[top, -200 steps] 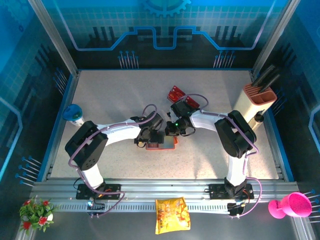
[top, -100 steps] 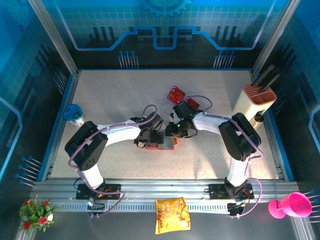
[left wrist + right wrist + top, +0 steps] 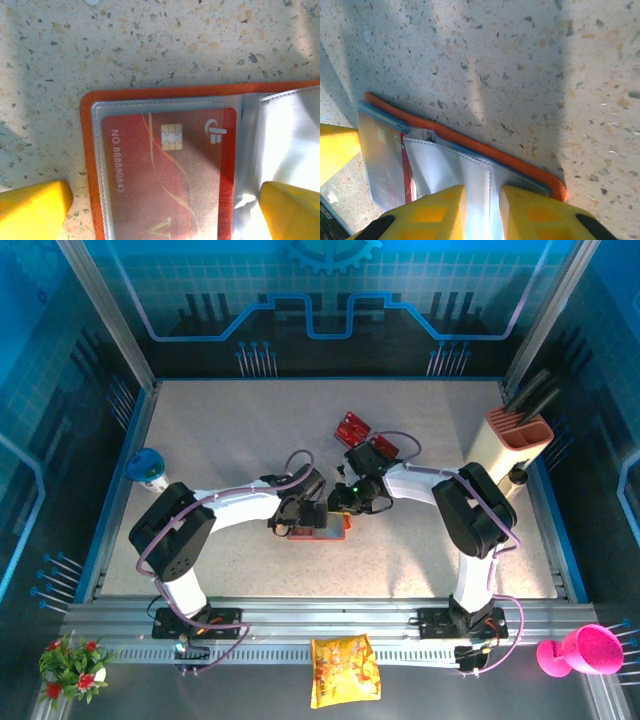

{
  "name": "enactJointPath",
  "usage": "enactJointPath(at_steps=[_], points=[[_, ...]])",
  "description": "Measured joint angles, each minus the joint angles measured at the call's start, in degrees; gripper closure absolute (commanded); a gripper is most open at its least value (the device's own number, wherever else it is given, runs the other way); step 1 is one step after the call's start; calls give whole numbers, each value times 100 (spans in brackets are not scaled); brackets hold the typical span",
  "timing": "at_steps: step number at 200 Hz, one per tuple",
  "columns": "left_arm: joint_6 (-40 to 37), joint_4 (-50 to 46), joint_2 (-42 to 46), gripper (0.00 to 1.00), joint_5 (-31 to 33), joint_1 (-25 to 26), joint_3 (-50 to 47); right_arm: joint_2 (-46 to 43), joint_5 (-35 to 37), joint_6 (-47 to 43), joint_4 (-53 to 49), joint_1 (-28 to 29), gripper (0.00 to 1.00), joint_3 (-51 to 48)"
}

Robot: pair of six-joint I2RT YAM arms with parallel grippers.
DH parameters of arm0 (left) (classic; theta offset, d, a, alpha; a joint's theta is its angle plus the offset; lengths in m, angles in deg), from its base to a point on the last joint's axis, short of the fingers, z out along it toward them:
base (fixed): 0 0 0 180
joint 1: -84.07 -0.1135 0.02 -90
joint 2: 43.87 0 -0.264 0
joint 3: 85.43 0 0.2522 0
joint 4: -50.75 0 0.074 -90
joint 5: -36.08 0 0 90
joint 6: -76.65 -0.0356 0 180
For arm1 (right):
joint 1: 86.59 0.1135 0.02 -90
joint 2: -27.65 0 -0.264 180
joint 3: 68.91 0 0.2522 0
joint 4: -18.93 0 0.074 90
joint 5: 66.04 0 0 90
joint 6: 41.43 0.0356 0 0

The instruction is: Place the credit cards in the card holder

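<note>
Card holder: we see the card holder [image 3: 165,94] lying open and flat on the speckled table [image 3: 220,440], near its middle, with both wrists meeting above it.
Filled pocket: a red card [image 3: 165,165] with a chip and a printed number sits inside the clear pocket on one half, framed by the orange rim.
Left gripper: our left gripper [image 3: 162,212] is spread wide and grasps nothing.
Left gripper against holder: it straddles the half with the filled pocket. One yellow fingertip [image 3: 32,210] sits over bare table just outside the orange edge, and the other is over the clear leaves past the fold. We cannot tell whether either presses down.
Right gripper: our right gripper [image 3: 482,210] has its jaws only narrowly apart.
Right gripper against holder: a clear leaf [image 3: 470,170] of the holder shows in the gap between its pads, which stand just inside the orange rim. We cannot tell whether they pinch that leaf or merely stand over it.
Loose credit cards: two loose credit cards [image 3: 350,426] lie near each other further back on the table, behind the right arm and right up against its wrist, only a short way from the holder.
</note>
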Motion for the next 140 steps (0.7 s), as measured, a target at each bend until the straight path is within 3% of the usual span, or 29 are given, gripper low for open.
enactJointPath(at_steps=[43,74,140], points=[[-2,42,48,1,7,0,-48,11,-177,96,33,-13,82,2],[-4,15,96,1,13,0,-55,11,-295,210,68,-13,82,2],[-4,-575,957,1,195,-197,-61,-262,-566,531,177,55,58,122]])
